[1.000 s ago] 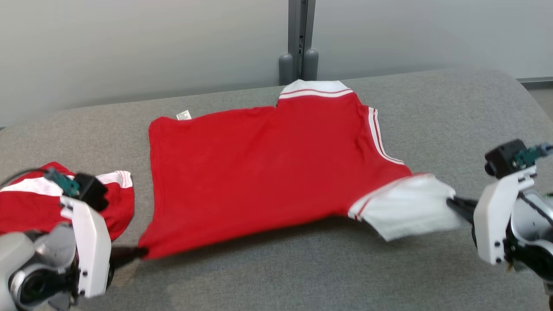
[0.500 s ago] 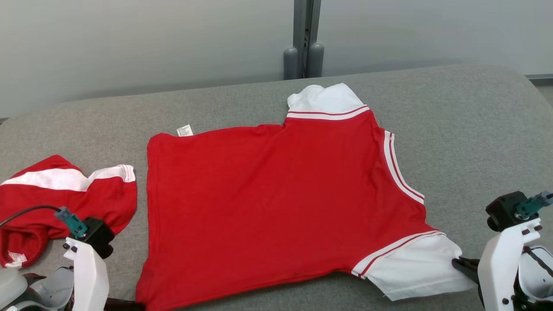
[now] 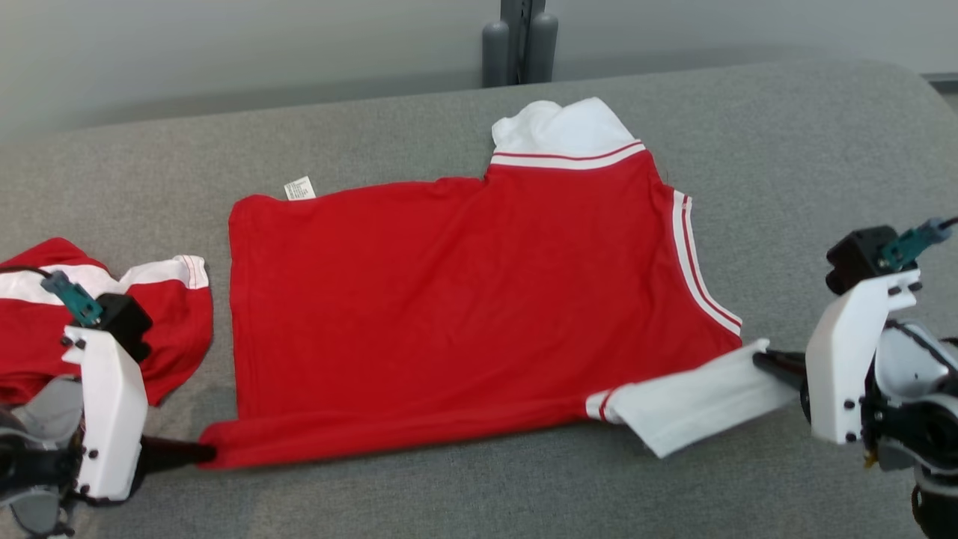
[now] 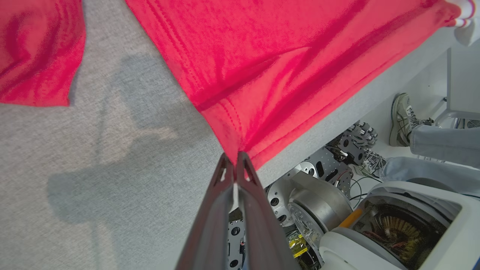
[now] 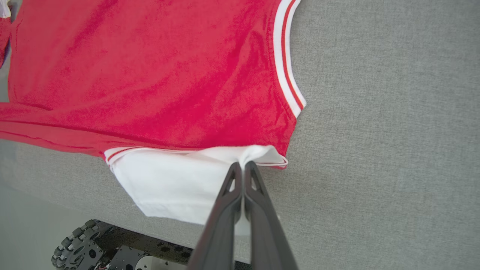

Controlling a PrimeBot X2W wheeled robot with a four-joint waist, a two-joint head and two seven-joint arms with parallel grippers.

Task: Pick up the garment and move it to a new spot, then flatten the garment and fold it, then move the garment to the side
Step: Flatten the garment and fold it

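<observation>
The garment (image 3: 464, 299) is a red shirt with white sleeves and striped trim, spread on the grey padded table (image 3: 786, 150). Its near edge is lifted and turned over toward the far side. My left gripper (image 3: 209, 452) is shut on the near left hem corner; in the left wrist view the red cloth (image 4: 255, 67) bunches into the closed tips (image 4: 235, 159). My right gripper (image 3: 760, 358) is shut on the near white sleeve (image 3: 688, 404), and the right wrist view shows the sleeve (image 5: 176, 183) pinched at its tips (image 5: 243, 167).
A second red and white garment (image 3: 45, 329) lies crumpled at the table's left end. A grey post (image 3: 519, 41) stands behind the far edge. Below the near edge, the left wrist view shows my wheeled base (image 4: 326, 210) and a person's shoe (image 4: 400, 119).
The near edge of the garment has moved toward the far side, rolling the hem over; both grippers travelled with it. The head camera has also tilted.
</observation>
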